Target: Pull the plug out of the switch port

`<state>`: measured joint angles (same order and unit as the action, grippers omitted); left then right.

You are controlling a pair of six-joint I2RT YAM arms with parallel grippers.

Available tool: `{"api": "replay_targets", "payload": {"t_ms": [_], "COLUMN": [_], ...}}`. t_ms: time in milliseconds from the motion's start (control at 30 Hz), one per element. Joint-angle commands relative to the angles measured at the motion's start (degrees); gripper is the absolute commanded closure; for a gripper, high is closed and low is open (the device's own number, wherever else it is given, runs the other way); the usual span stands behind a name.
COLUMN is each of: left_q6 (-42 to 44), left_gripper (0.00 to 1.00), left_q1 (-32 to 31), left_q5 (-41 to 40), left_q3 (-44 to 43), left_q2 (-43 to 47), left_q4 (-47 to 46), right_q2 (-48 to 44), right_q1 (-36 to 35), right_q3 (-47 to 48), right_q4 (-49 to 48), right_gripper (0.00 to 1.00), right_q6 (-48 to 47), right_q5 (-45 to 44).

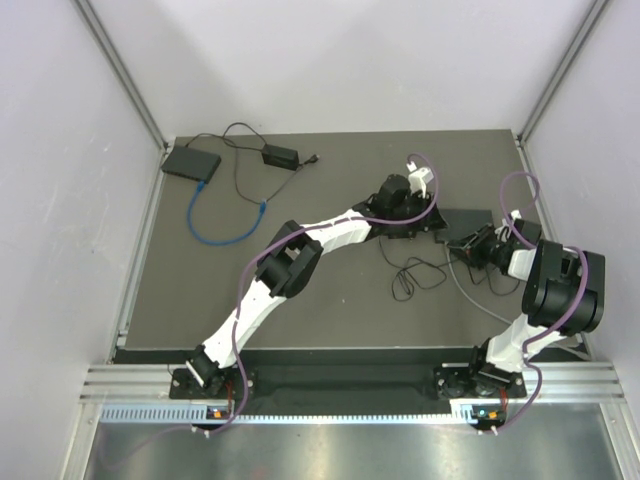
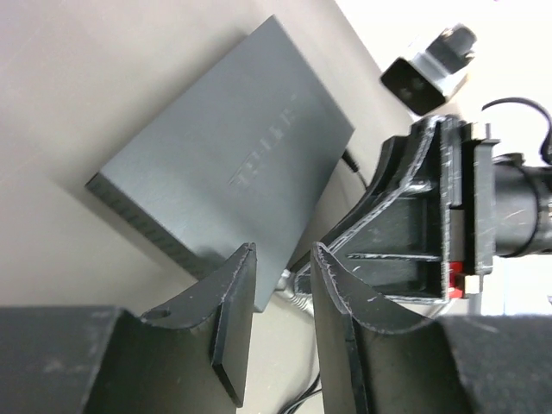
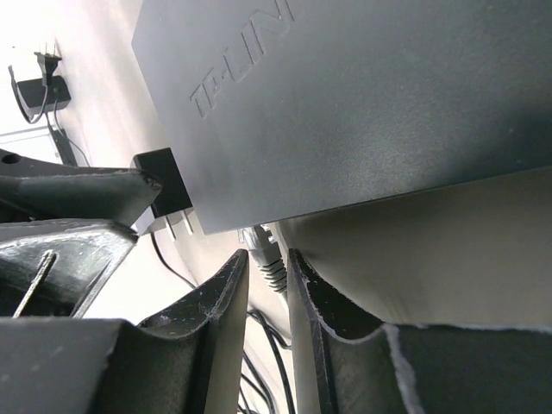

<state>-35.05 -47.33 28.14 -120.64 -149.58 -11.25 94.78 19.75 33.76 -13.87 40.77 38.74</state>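
The switch (image 1: 468,221) lies by the bench's (image 1: 340,180) right edge, with the plug (image 3: 259,242) seated in its near side; the right tool (image 3: 268,255), fingers (image 3: 220,302) nearly together about the plug, should clamp it, then draw straight out; the left tool (image 2: 283,248) stands half spread at the switch's corner; neither grip can be confirmed; the port is hidden.

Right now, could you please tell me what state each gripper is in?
Left gripper: open, holding nothing.
Right gripper: set close around the plug; whether it grips cannot be told.
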Motion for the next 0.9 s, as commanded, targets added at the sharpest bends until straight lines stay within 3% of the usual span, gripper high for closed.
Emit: {"api": "replay_targets", "payload": {"t_ms": [0,133,500,867], "left_q6": [-2.65,-2.13,-1.87,-1.60], "left_gripper": [0.64,0.64,0.64,0.68], "left_q1": [0.13,0.05,0.05,0.05], "left_q5": [1.57,-3.25,-3.09,-3.36], "left_q3": [-1.79,-1.44,-3.55,-2.24], "left_q2": [-1.59,-1.68,-3.70,-3.09], "left_q4": [-5.46,-2.30,1.93,2.63], "right_q2": [-0.13,0.49,3.21,4.01], "right_q1": [0.73,0.73,0.64,0.73], "right_q3": [-0.01,-0.36,-0.97,-1.50], "right_q4": [-3.36,-5.29,-9.86,-10.83], "right_gripper": [0.75,0.75,0.72,0.76], "right_q6": [0.62,2.20,5.72,8.18], "right_q5": [-0.16,-0.51,0.37,0.02]}}
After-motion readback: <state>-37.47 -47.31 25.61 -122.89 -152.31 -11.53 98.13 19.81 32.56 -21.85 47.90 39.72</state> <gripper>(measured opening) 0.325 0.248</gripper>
